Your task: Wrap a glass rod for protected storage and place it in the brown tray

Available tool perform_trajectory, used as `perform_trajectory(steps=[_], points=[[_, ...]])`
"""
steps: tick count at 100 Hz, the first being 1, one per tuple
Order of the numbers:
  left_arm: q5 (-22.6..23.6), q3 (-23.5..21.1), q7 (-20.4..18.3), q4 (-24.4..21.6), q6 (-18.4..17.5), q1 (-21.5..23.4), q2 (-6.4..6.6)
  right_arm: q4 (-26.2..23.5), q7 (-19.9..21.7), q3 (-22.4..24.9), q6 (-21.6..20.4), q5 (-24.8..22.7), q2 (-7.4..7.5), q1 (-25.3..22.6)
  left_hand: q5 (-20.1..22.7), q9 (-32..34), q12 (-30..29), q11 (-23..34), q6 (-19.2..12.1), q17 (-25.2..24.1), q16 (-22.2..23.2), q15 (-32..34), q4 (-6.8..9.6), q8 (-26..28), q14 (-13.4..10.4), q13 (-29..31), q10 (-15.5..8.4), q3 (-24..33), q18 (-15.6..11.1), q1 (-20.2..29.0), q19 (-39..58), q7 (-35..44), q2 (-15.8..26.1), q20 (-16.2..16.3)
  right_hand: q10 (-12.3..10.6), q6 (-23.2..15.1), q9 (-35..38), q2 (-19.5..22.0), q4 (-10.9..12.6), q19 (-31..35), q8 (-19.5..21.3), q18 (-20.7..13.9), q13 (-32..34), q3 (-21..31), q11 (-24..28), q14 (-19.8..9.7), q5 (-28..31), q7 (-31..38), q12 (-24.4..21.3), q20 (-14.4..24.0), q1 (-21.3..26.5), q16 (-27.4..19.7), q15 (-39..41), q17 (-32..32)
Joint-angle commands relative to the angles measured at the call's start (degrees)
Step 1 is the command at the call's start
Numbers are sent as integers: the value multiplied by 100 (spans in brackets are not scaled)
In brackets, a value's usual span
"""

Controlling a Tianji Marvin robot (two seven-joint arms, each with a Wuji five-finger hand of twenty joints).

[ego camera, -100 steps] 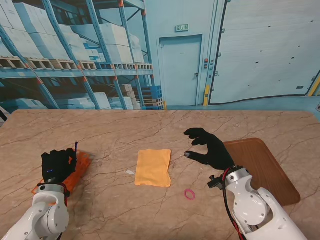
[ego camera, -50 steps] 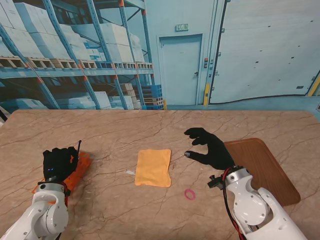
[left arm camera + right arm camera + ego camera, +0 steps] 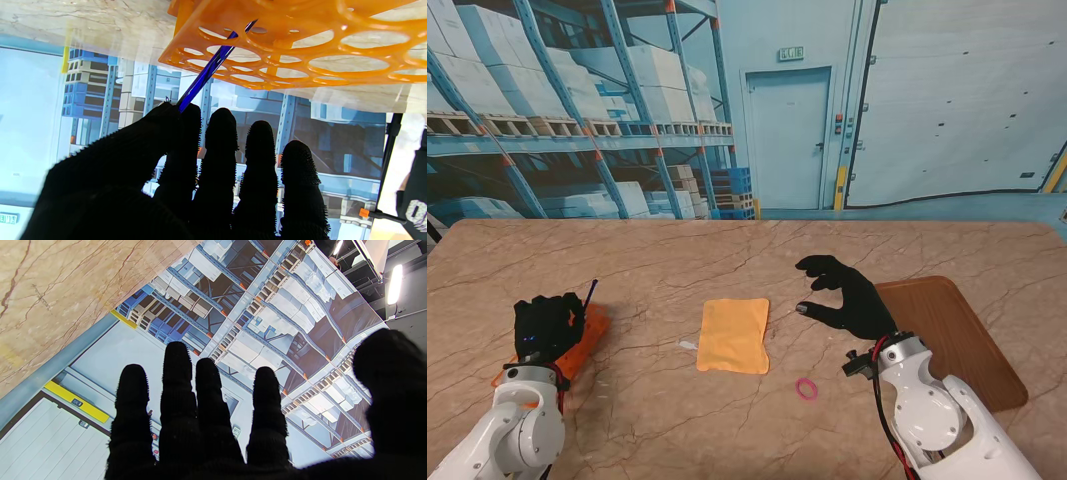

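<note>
The task is at an early stage, by the look of things: the rod has been grasped but not wrapped or stored. Nearest the camera in the stand view, the left hand (image 3: 545, 328) pinches the blue glass rod (image 3: 588, 291), which slants up and away from the fingers, its lower end hidden behind the hand, over the orange rack (image 3: 587, 335) above which the hand is held. Beyond that hand, toward the middle of the surface (image 3: 657, 270), the yellow cloth (image 3: 733, 335) lies flat and unfolded, with nothing on it. A small pink band (image 3: 806, 388) lies on the surface just beside the right wrist, on the cloth side, untouched. The right hand (image 3: 842, 297) hovers with fingers spread and curled, grasping nothing, and the brown tray (image 3: 952, 335) lies just beyond it on its outer side, with no rod in it. Remaining, as judged: freeing the rod from the rack, laying it on the cloth, wrapping, probably securing with the band, and placing it in the tray. The left wrist view adds what the stand view cannot resolve: the rod (image 3: 206, 71) is gripped between thumb and first finger, and its far end passes through a hole of the rack (image 3: 300, 46), so it is not yet clear of it. The right wrist view confirms only that the right hand (image 3: 213, 420) is empty; no task item appears there.
</note>
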Motion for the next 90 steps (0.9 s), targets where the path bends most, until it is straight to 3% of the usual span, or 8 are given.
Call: perform_trajectory(steps=[1,90], points=[[-20,9,23,-18,-31,27,-38,-50,-13,-6,2,-9,-22,-32,-6,40,120,153,-180,-83,120,80,217,218,105,-117,95,347,1,-10,163,504,-150,-51,-5,-5,92,-265,176,171,10,-43,191,71,41,-15,30,-20,54,29,-168,58,117,-23],[-172,130,31,182,261,-36,-74,-58,-28,7,-5,-19,-23,-48,15,34,52,-45,-244,-98,59,9,167,-8,165,-156,86,557,42,-45,143,492,-266,-99,-8,-1,99,-246,176,168,11,-41,184,74,37,-8,37,-26,55,34,-187,60,115,-25]])
